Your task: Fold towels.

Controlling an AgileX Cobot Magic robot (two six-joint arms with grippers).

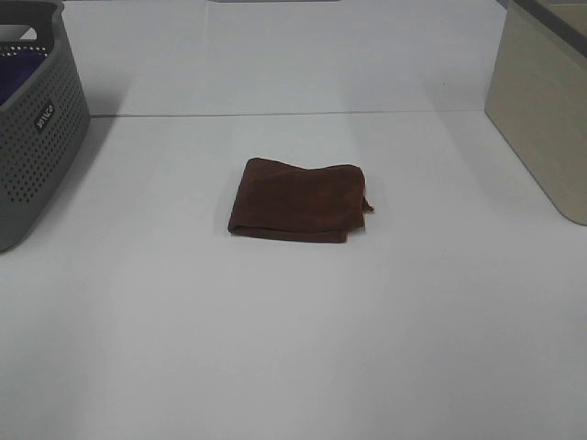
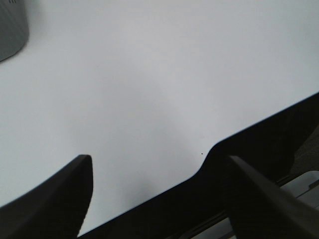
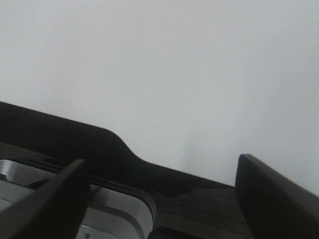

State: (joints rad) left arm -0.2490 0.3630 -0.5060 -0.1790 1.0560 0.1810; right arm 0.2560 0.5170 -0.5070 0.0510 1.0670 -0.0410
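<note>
Left gripper [image 2: 157, 199] and right gripper [image 3: 162, 199] wide, empty; dark reddish-brown terry towel [image 1: 298, 199] lies folded mid-table — looks done.

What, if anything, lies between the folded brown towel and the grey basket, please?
Only bare white table lies between the towel and the basket, as the high view shows.

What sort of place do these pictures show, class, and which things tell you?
Probably a laundry-folding test bench: a plain white table holding a folded reddish-brown terry towel, a grey perforated plastic basket and a beige bin.
</note>
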